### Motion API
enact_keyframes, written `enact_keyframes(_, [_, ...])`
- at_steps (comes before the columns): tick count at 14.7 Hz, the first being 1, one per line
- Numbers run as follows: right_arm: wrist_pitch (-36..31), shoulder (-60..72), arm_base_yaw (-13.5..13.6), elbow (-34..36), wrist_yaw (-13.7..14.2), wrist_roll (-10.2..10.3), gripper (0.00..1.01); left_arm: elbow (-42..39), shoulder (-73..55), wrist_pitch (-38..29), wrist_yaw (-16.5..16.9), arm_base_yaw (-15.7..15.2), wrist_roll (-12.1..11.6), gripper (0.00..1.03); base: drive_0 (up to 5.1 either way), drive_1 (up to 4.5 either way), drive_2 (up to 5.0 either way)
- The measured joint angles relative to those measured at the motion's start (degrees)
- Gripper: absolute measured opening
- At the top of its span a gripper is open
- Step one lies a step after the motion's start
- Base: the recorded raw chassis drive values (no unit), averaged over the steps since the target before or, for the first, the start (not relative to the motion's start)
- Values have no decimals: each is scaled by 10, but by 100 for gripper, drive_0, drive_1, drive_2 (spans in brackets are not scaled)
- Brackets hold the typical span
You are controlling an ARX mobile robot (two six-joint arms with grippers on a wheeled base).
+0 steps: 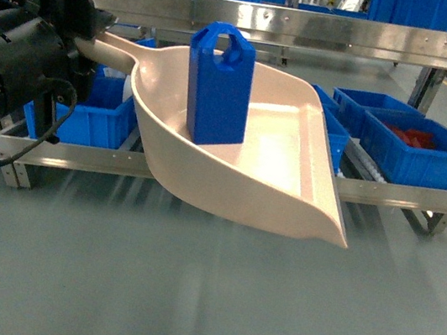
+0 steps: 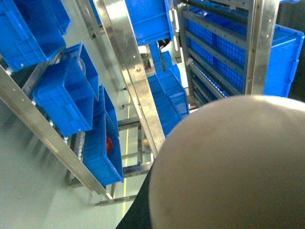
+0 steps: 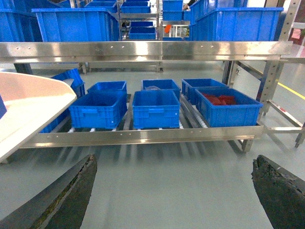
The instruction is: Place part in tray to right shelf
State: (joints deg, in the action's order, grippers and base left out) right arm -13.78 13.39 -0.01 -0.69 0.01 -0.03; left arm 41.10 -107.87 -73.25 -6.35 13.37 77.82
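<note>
Upright inside the tray (image 1: 285, 156), the part (image 1: 218, 84) sits left of the right arm's wide-spread fingers (image 3: 71, 195).

Smooth grey-green floor (image 3: 171, 181) with soft glare, stainless-steel racks (image 3: 143, 50) with screwed rails, blue plastic crates (image 3: 156, 108) in rows on the low level, one crate holding red items (image 3: 220, 99), yellow floor line (image 3: 290, 90) at right
</note>
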Motion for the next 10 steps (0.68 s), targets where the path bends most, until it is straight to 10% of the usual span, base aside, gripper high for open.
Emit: enact_keyframes(10, [0, 0, 0, 0, 0, 0, 98, 0, 0, 0, 0, -2, 0, 12, -9, -9, -9])
